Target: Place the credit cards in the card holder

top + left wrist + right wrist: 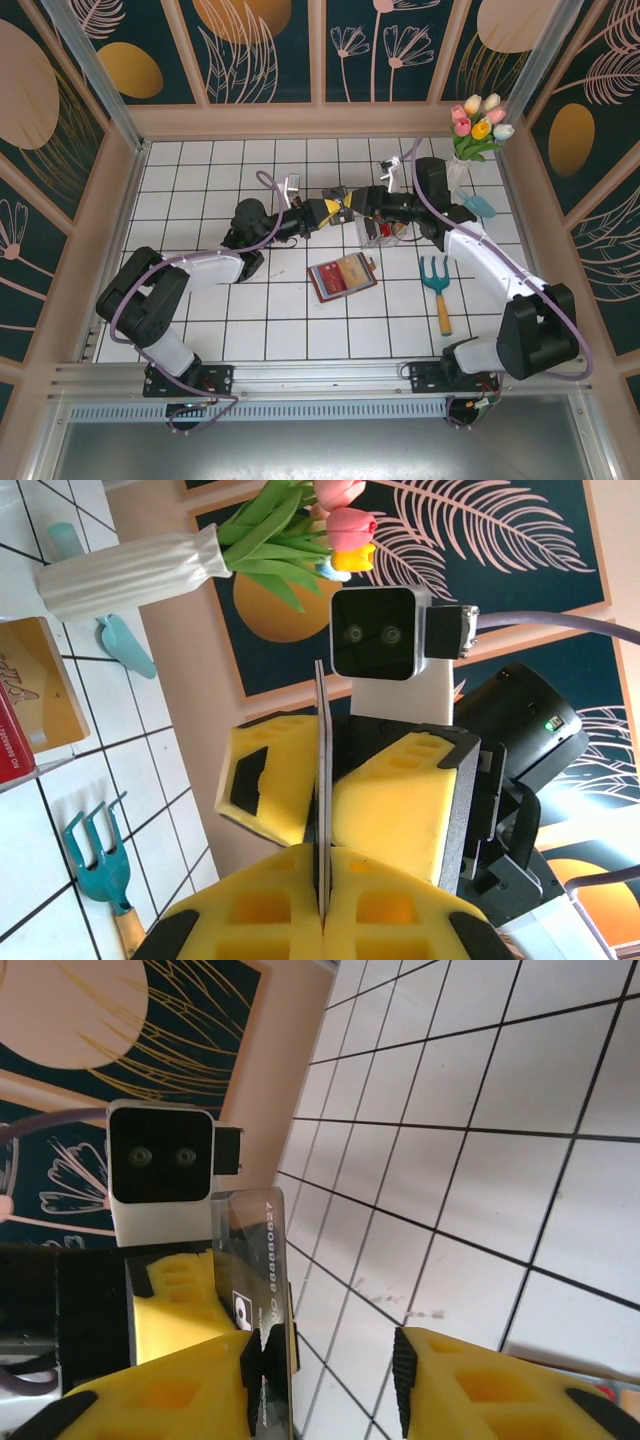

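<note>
A black credit card (266, 1280) is held in mid-air above the tiles, where my two grippers meet tip to tip. My left gripper (325, 880) is shut on the card, which appears edge-on (322, 770) between its yellow pads. My right gripper (335, 1372) is open; the card rests against its left finger (215, 1380) and a wide gap separates it from the other finger. From above, the left gripper (328, 211) and right gripper (352, 203) face each other. The brown card holder (342, 276) lies open on the tiles in front of them, untouched.
A clear tray (381, 233) with more cards stands under the right arm; a gold card (35, 685) and a red one (10, 745) show there. A teal garden fork (437, 286), a light blue trowel (479, 205) and a white vase of tulips (470, 140) are at the right.
</note>
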Robot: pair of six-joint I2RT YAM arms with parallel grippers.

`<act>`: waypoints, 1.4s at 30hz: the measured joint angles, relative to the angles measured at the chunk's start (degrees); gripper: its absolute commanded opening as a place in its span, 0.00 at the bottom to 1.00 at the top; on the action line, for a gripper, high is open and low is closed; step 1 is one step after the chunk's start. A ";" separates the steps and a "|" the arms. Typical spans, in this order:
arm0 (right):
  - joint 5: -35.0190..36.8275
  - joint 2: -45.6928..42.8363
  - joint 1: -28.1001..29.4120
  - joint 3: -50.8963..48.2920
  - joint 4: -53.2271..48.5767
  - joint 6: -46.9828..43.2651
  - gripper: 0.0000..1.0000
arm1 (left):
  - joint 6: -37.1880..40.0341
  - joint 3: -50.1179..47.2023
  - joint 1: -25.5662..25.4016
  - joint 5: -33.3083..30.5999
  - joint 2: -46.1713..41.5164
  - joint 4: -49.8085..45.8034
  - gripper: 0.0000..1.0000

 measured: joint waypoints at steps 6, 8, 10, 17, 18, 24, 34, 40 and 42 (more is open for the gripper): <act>-3.26 2.01 -0.04 0.11 0.94 -0.24 0.20 | -2.49 -0.02 0.04 0.87 1.90 2.14 0.11; -3.96 2.60 -0.02 0.46 1.03 -0.44 0.17 | -3.74 -0.33 0.11 0.96 2.95 3.15 0.12; -3.52 2.62 -0.02 0.50 0.57 -0.66 0.15 | -4.70 -0.63 0.11 0.98 3.54 4.28 0.13; -3.34 2.58 -0.04 0.72 -0.90 -1.14 0.14 | -6.08 -1.40 0.09 1.03 3.54 5.22 0.16; -3.26 2.58 -0.04 0.72 -1.09 -1.14 0.14 | -6.23 -1.51 0.09 1.01 3.54 5.46 0.16; -3.02 2.58 -0.37 0.72 -1.75 -1.75 0.15 | -6.51 -1.90 0.09 1.03 3.54 6.01 0.15; -2.45 2.32 -1.97 0.72 -1.70 -1.70 0.07 | -6.69 -2.32 0.11 1.07 3.54 6.71 0.14; -2.45 2.03 -2.03 0.72 -1.68 -1.70 0.06 | -7.10 -2.58 0.11 1.22 3.54 6.86 0.13; -2.25 2.03 -2.16 0.72 -1.75 -1.70 0.05 | -7.10 -2.60 0.11 1.25 3.54 6.86 0.14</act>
